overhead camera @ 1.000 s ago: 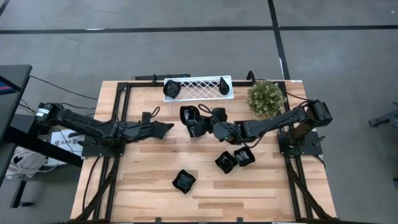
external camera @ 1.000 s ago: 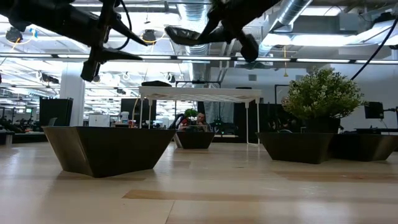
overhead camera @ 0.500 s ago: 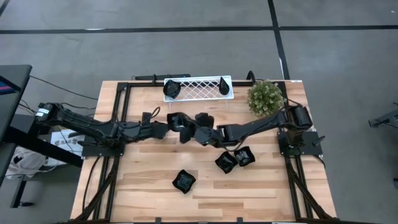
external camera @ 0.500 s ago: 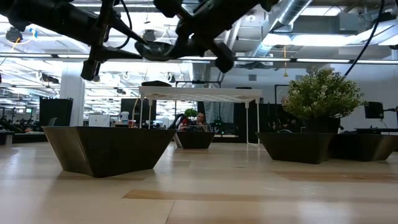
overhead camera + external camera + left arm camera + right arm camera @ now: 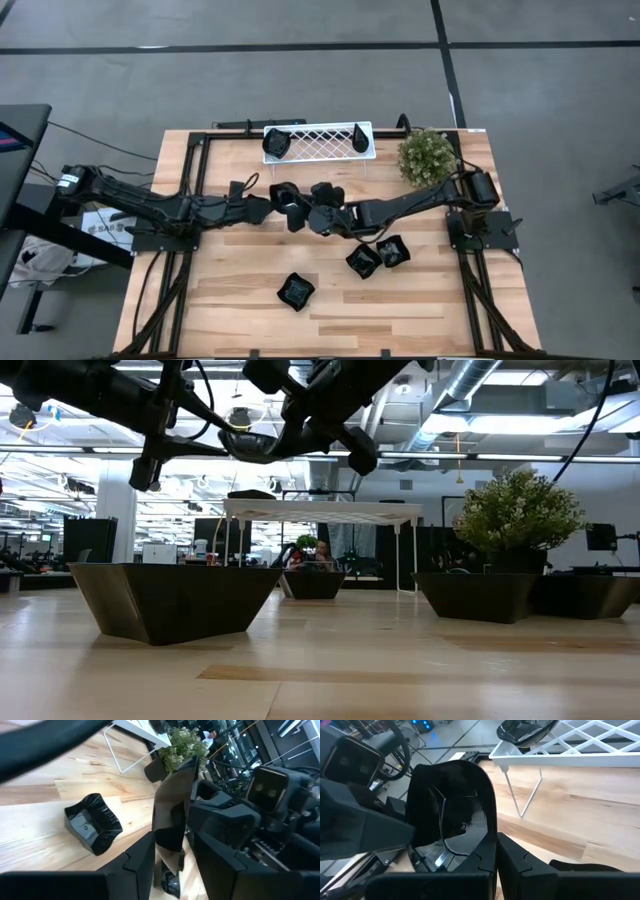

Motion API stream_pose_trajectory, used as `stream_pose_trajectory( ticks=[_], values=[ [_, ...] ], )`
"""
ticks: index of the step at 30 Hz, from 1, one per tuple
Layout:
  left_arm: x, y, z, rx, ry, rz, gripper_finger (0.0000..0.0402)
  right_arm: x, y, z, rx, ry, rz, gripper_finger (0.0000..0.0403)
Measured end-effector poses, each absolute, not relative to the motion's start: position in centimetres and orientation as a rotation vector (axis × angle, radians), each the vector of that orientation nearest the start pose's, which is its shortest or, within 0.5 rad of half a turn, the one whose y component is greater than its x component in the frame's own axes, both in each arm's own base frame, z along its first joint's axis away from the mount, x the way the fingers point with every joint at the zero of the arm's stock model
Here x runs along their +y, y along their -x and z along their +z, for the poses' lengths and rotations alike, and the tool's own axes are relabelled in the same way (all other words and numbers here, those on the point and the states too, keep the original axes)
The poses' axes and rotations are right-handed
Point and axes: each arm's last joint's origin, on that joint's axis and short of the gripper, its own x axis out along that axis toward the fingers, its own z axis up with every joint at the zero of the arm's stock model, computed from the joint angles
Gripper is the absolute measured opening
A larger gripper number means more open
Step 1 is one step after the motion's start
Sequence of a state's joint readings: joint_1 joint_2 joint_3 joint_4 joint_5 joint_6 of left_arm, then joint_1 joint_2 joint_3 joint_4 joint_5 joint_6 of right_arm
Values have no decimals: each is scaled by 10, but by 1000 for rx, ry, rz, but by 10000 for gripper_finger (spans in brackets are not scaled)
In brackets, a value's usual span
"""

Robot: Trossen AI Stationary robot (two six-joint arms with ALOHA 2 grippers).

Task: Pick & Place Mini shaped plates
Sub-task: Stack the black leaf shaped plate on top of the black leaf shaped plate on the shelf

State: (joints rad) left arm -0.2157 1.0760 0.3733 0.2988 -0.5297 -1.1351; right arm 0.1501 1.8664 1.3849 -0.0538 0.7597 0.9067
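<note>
My right gripper (image 5: 308, 212) is shut on one mini shaped plate (image 5: 290, 200), a glossy black squarish dish held in the air above the table's middle. My left gripper (image 5: 276, 204) reaches in from the left and stands open. In the left wrist view its fingers stand on either side of that plate (image 5: 172, 805), with a gap showing at one finger (image 5: 210, 855). Four more black plates (image 5: 296, 291), (image 5: 362, 260), (image 5: 393, 251) rest on their bases on the table. Two others (image 5: 276, 144), (image 5: 360, 138) lie on the white lattice tray (image 5: 320, 140). My right gripper pinches the plate's rim (image 5: 487, 836) between its two fingers (image 5: 485, 857). It comes from the table's right and slants slightly downward. The plate is lifted clear of the table and tilted, its hollow side (image 5: 462, 820) toward my right wrist.
A green bushy plant (image 5: 428, 157) stands at the back right, beside the right arm. The lattice tray stands on thin wire legs (image 5: 527, 795) at the table's far edge. Bare wood (image 5: 230, 290) lies at the near left.
My right gripper has carried the plate toward the table's left and slightly down, up to my left gripper, then stopped. The plate now stands between my left gripper's fingers, where a second ago it hung slightly to their right.
</note>
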Motion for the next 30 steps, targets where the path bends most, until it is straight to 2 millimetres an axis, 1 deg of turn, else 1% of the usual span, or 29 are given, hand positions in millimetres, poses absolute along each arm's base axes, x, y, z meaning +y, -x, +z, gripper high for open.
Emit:
stream_pose_trajectory(
  ticks=[5,14,24,28,30],
  values=[
    [-28,-202,182,204,942,514,123,43,-417,251,177,-623,-761,0],
    [-27,-201,181,214,941,526,83,43,-417,252,160,-635,-755,0],
    [-26,-201,180,219,937,541,10,43,-418,253,154,-643,-743,0],
    [-26,-201,179,221,937,542,9,44,-418,253,162,-647,-731,1],
    [-25,-201,180,216,937,544,9,44,-418,253,170,-650,-721,10]
  ],
)
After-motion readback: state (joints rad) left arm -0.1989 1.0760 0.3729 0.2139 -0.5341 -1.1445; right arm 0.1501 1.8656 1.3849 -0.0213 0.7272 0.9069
